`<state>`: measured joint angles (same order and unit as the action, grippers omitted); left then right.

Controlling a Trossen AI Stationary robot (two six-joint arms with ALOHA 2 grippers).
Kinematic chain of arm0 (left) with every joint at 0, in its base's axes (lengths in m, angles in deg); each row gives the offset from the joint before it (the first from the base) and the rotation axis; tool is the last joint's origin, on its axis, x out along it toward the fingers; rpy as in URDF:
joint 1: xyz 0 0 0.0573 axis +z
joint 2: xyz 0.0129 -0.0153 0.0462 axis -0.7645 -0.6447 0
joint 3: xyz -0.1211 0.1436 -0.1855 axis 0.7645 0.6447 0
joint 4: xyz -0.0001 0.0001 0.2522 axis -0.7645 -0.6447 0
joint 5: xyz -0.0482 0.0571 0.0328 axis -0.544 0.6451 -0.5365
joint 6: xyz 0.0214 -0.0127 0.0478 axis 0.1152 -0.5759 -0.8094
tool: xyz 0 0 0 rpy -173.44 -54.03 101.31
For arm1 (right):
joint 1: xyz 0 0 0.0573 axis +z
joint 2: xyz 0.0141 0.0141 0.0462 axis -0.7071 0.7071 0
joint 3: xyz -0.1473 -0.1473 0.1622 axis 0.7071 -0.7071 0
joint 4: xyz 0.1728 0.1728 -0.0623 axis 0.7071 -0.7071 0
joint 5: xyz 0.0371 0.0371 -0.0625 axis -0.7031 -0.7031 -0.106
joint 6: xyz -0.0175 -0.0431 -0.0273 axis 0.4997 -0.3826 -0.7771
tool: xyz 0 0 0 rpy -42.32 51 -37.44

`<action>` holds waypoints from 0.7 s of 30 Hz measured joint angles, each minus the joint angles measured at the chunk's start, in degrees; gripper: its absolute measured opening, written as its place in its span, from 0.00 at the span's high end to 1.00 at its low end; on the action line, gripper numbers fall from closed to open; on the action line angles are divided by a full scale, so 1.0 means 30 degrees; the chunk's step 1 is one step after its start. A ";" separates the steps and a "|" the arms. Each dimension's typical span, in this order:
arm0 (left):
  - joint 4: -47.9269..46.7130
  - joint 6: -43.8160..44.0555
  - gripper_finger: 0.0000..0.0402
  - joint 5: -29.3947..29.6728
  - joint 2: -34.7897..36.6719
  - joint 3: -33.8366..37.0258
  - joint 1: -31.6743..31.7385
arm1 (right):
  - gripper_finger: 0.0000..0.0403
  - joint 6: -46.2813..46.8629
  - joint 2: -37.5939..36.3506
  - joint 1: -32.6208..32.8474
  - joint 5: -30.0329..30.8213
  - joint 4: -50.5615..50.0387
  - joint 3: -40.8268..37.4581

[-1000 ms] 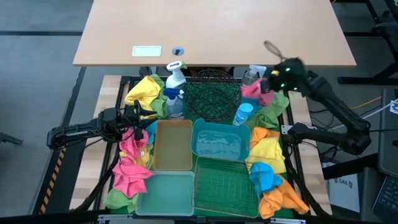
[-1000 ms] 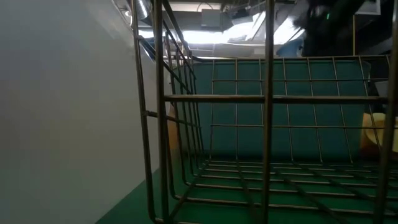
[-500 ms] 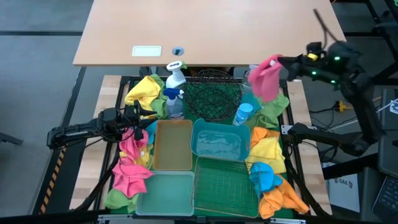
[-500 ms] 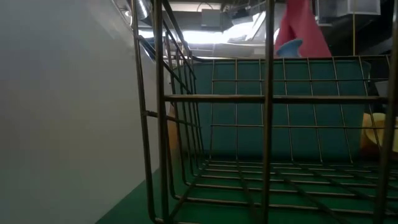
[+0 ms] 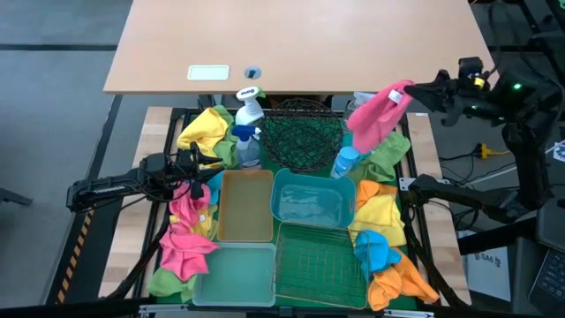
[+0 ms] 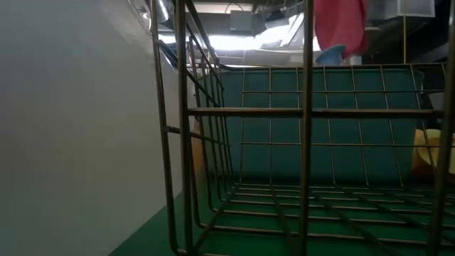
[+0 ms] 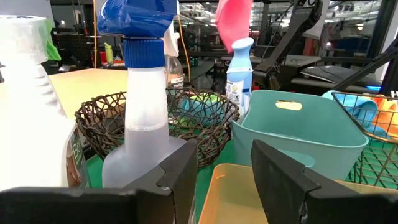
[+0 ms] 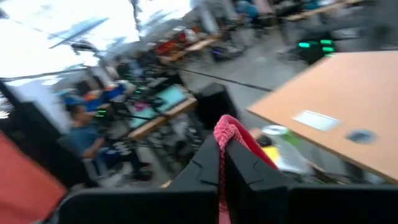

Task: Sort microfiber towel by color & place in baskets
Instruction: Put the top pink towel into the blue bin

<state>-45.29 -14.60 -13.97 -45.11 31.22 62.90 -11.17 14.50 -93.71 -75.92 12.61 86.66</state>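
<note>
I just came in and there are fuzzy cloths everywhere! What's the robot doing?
It is sorting cloths into baskets by colour. The right gripper has its jaws shut on a pink fuzzy microfiber cloth, held up in the air beside the round black wire-mesh basket. The left gripper waits, jaws open, by the amber plastic bin. Piles of cloths lie on both sides, unsorted.

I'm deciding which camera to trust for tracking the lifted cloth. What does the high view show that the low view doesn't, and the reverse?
Only the high view shows the right end effector shut on the pink towel, lifted above the table's far right corner, plus the left end effector, open beside the amber bin, and the black mesh basket. Only the low view shows the bronze wire basket from close up, through its near side. Both share the hanging pink towel and the teal bin.
</note>
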 joint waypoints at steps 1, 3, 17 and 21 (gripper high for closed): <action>0.0000 0.0000 0.64 0.0000 0.0000 0.0000 -0.0001 | 1.00 0.0235 -0.0009 0.0000 -0.0420 0.0393 0.0000; 0.0000 0.0069 0.64 0.0000 0.0000 -0.0003 -0.0001 | 1.00 0.0573 -0.0036 0.0000 -0.0980 0.0972 0.0000; 0.0000 0.0525 0.64 0.0002 0.0000 -0.0002 0.0002 | 1.00 0.1322 0.0985 0.0000 -0.2817 0.4460 0.0000; 0.0000 0.0525 0.64 0.0000 0.0000 0.0000 -0.0001 | 1.00 0.1864 0.2163 0.0065 -0.3649 0.6118 0.0000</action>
<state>-45.29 -13.02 -13.97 -45.11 31.22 62.90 -5.58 20.98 -93.51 -86.87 30.96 86.66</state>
